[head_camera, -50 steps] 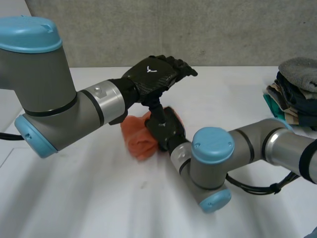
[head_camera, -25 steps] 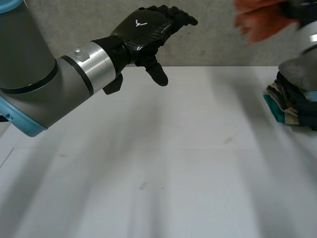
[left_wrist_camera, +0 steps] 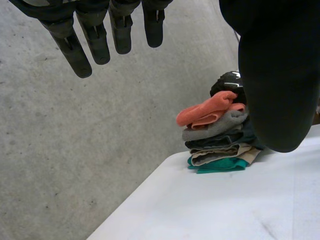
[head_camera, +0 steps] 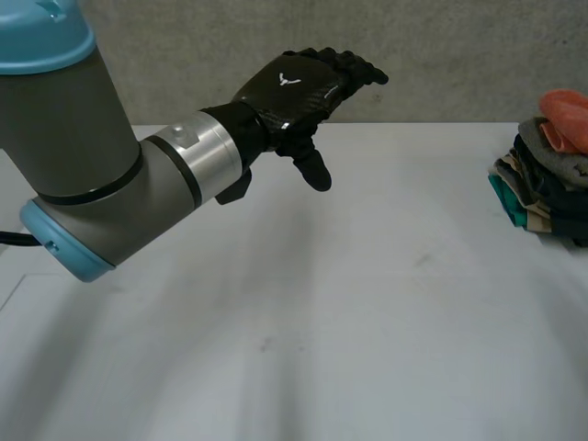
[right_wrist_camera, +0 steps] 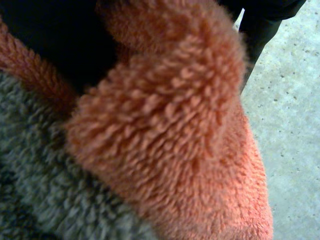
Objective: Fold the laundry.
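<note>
An orange fleece cloth (head_camera: 565,115) lies on top of a stack of folded laundry (head_camera: 542,197) at the table's right edge. In the left wrist view the orange cloth (left_wrist_camera: 207,111) caps the stack (left_wrist_camera: 220,150), and my right hand (left_wrist_camera: 229,82) sits right behind it. In the right wrist view my right hand (right_wrist_camera: 45,40) is curled into the orange cloth (right_wrist_camera: 180,150), which rests on a grey fleece piece (right_wrist_camera: 40,175). My left hand (head_camera: 294,92) hovers open above the table's far middle, its fingers (left_wrist_camera: 95,40) straight and holding nothing.
The white table (head_camera: 367,303) stretches from the left arm to the stack. A grey concrete wall (head_camera: 441,55) runs behind the table's far edge. The stack holds grey, dark, beige and teal pieces.
My right arm has carried the orange cloth from the table's middle up and over to the top of the stack at the right. My left hand has lifted slightly and stayed open.
</note>
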